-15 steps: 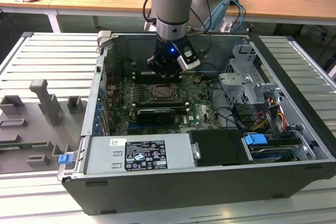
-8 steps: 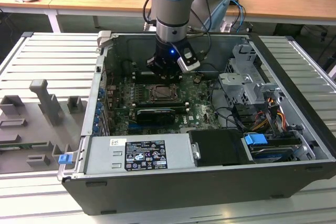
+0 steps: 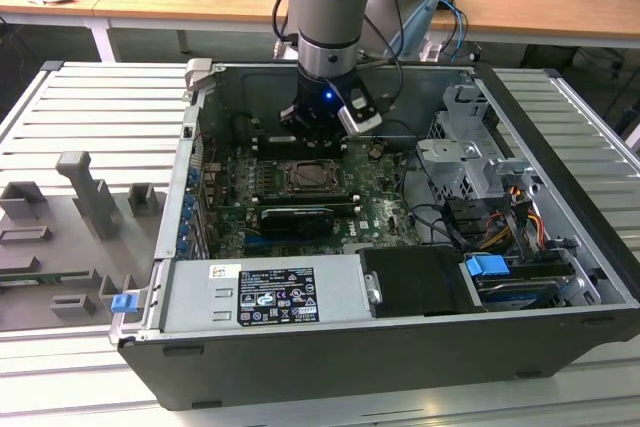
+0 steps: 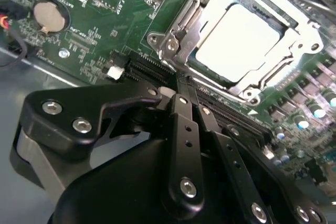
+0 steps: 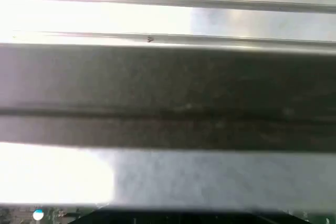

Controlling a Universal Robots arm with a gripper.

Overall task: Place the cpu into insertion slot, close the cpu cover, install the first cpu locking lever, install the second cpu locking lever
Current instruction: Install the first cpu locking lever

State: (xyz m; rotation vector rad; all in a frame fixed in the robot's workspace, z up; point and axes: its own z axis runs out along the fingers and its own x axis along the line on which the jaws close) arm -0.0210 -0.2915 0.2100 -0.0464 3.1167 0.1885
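Note:
The cpu (image 4: pixel 236 40) lies flat in the insertion slot (image 3: pixel 314 180), pale and bright through the window of the cpu cover (image 4: pixel 294 51). The silver cover frame lies down over the socket. A thin metal lever (image 4: pixel 181 22) runs along the socket's edge. My gripper (image 4: pixel 181 85) hangs just beside the socket's corner with its black fingers (image 4: pixel 184 124) drawn together and nothing between them. In the exterior view the gripper (image 3: pixel 312 137) is low inside the open computer case, just behind the socket.
A long black slot (image 4: pixel 152 69) lies right under the fingertips. A coin battery (image 4: pixel 51 15) sits on the green board. The power supply (image 3: pixel 260 292), drive cage (image 3: pixel 465 162) and cables crowd the case. Grey fixtures (image 3: pixel 90 192) stand at the exterior view's left.

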